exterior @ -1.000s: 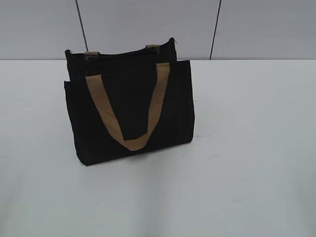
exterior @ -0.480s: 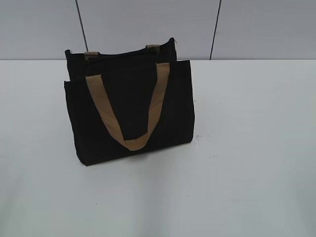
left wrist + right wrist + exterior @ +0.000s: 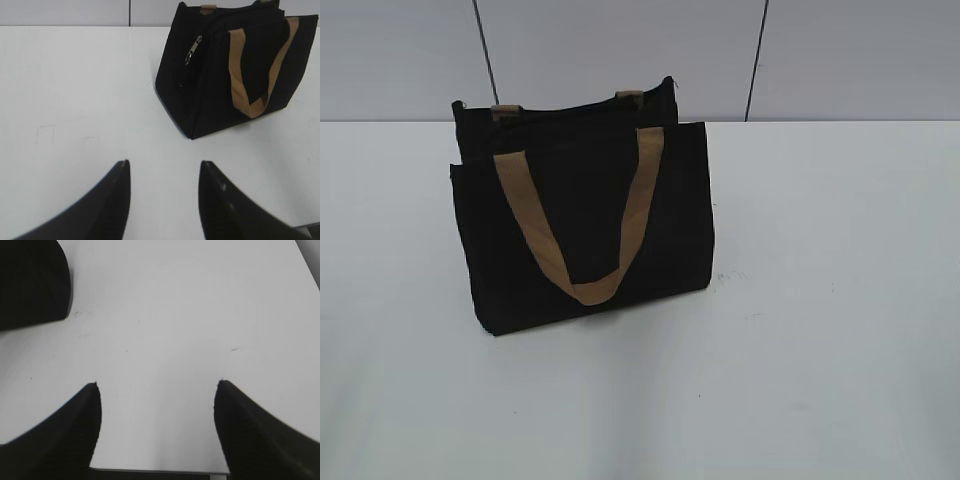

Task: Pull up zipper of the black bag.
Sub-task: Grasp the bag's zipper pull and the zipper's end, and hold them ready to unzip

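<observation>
Black bag (image 3: 582, 225) upright on white table (image 3: 820, 350)

No lettering, label, brand mark or number can be read anywhere in these views. The black bag (image 3: 582, 225) shows only plain dark fabric and plain tan straps (image 3: 578, 230), and the small metal zipper (image 3: 193, 50) pull carries no marking that can be made out. The white table (image 3: 820, 330) bears only a few faint scuffs, none forming a sign or a character.
</observation>
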